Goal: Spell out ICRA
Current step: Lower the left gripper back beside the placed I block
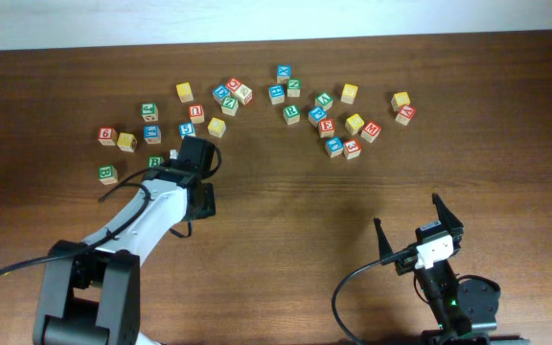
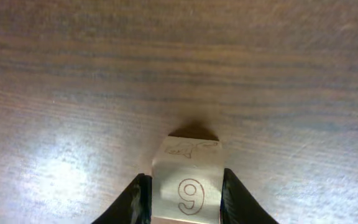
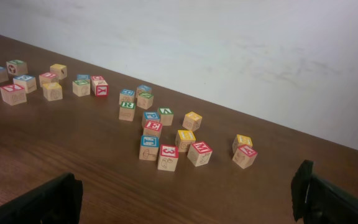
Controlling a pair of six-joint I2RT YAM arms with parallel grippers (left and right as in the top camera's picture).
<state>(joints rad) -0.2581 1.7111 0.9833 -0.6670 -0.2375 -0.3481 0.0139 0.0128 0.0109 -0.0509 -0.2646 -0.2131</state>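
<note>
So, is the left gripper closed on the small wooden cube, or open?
Closed on it. The left gripper's dark fingers touch both sides of the small wooden cube marked 9.

The left arm is seen stretched forward, with the left pincer pointed downward and closed against both sides of a cube marked 9. The right arm is seen folded back, with the right pincer spread wide apart.

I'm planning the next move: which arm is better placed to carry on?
Left. Its gripper grips a cube, with bare table ahead to place it. The right gripper is open, empty and apart from the loose cubes.
</note>
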